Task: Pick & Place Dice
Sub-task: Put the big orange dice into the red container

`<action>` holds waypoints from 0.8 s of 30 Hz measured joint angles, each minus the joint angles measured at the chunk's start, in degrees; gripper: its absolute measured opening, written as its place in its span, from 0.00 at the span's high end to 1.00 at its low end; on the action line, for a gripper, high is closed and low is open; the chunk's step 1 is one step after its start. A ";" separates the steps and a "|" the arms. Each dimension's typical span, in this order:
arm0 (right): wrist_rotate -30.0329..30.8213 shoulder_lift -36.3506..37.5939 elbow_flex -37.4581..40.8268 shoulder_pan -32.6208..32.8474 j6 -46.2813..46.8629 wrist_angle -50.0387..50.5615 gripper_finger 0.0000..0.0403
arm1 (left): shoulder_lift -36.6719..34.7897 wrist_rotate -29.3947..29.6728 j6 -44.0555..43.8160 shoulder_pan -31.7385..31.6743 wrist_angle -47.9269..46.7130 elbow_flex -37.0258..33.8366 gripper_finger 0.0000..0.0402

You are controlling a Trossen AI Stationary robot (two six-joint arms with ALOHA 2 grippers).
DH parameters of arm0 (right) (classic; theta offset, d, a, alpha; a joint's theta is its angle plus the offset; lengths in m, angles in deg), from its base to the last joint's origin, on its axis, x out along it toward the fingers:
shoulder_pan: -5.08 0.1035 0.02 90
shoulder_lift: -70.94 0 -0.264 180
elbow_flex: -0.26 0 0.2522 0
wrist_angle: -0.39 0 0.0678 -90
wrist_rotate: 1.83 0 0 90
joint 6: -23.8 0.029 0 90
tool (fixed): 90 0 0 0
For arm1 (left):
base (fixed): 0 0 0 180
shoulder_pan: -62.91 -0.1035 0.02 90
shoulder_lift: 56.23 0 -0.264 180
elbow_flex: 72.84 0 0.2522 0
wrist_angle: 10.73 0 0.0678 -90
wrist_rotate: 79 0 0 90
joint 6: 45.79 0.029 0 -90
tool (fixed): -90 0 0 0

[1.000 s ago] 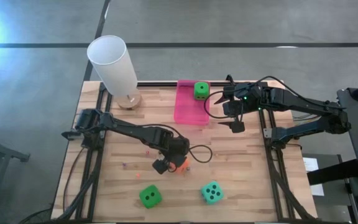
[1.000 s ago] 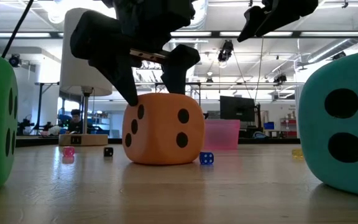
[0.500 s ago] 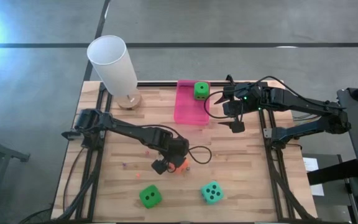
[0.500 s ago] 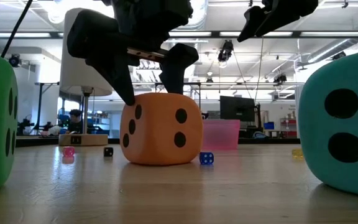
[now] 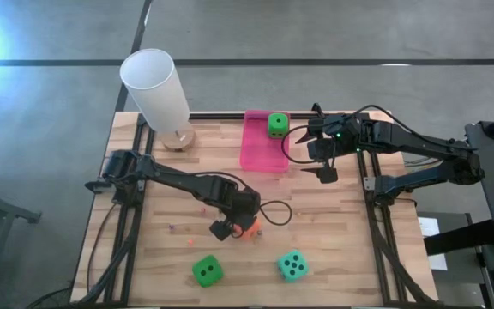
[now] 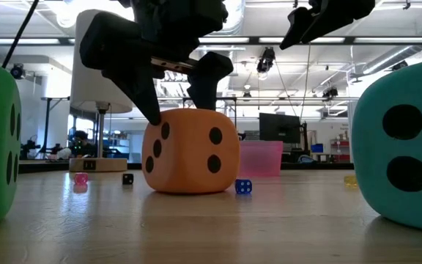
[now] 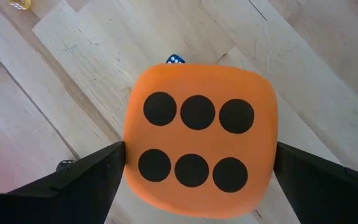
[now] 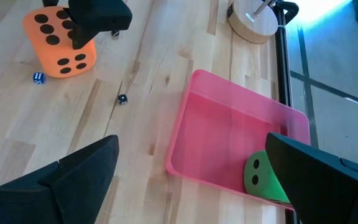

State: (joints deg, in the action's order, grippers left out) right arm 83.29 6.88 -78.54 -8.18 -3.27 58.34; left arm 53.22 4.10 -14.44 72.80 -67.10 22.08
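Open lab, ceiling pipes (image 6: 387, 55), monitor (image 6: 278, 126), person (image 6: 79, 141)

Orange die (image 5: 248, 227), six up, sitting on the table between my spread left fingers (image 7: 73, 186); green die (image 5: 206, 270) and five-up teal die (image 5: 292, 266) side by side nearer the front edge; second green die (image 5: 277, 125) in the pink tray's far corner.

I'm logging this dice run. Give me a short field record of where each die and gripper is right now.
orange die: on the table, six pips up, between the left gripper's open fingers
left gripper: open, straddling the orange die
right gripper: open, beside the pink tray
pink tray: holds one green die
second green die: on the table, near edge
teal die: on the table, near edge
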 joint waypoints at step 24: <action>0.01 0.00 0.00 0.00 -0.06 -0.02 0.01 | 0.15 0.07 -2.57 0.90 1.16 -0.70 0.14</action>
State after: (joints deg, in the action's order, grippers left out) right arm 83.30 6.88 -78.54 -8.19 -3.33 58.32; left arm 53.37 4.17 -17.02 73.70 -65.94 21.39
